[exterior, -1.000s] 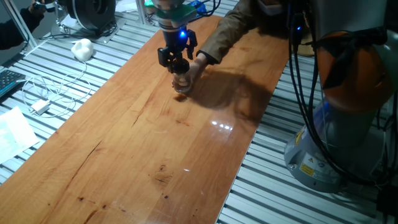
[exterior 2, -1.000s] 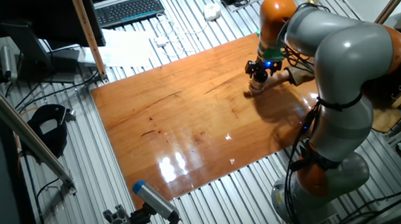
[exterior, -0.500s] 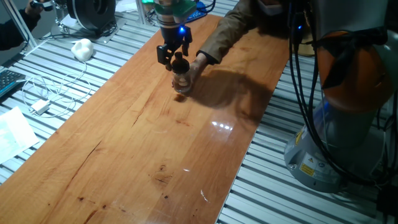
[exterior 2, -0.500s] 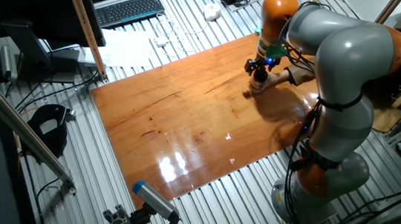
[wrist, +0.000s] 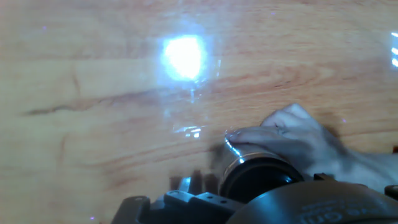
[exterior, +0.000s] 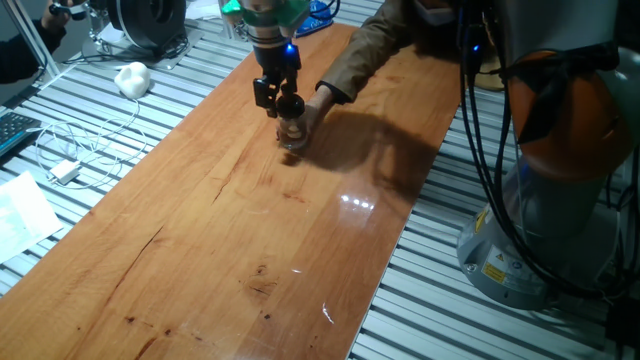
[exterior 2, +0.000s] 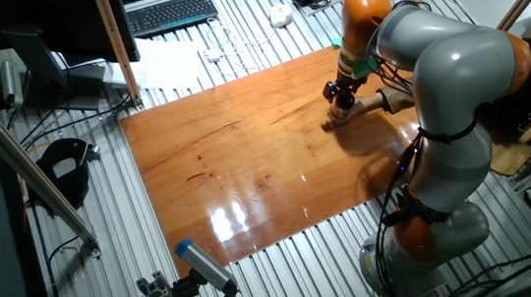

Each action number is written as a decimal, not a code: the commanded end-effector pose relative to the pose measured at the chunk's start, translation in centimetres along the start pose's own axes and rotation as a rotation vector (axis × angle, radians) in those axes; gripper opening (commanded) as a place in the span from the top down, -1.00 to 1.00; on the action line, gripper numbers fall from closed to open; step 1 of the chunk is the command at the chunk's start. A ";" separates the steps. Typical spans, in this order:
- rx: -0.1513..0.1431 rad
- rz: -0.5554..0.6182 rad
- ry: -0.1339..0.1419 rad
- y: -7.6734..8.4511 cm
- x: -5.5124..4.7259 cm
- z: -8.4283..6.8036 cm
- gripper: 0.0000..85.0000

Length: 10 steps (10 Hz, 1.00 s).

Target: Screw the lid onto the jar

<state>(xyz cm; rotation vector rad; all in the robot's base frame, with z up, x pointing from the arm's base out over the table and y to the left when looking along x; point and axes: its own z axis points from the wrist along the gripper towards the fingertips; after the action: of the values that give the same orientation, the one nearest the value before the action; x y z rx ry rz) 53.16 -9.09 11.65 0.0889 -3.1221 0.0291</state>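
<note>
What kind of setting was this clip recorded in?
Most likely a robotics lab bench: a wooden board lies on a slotted aluminium table, with a keyboard and loose cables beside it, and a person's hand steadies the jar under the gripper.

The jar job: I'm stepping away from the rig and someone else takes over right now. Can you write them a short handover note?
Gripper: directly over the jar, open around the black lid as far as the fixed views show.
Jar: upright on the wooden table, steadied by a person's hand wrapped around it from the far side; the hand view shows the fingers against the glass.
Done: lid brought onto the jar's mouth.
Left: how far it is threaded cannot be seen. Probably grip the lid, finish turning, release, and lift clear. Mind the hand close to the gripper.
</note>
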 end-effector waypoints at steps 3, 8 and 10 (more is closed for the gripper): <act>0.007 -0.270 -0.006 0.0 0.1 0.1 -1.00; 0.005 -0.318 -0.013 -0.3 0.4 0.2 -1.00; 0.003 -0.327 -0.011 -0.6 0.8 0.3 -0.60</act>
<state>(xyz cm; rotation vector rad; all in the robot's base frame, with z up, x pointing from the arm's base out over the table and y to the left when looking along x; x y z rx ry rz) 52.40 -9.72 11.35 0.5955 -3.0751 0.0287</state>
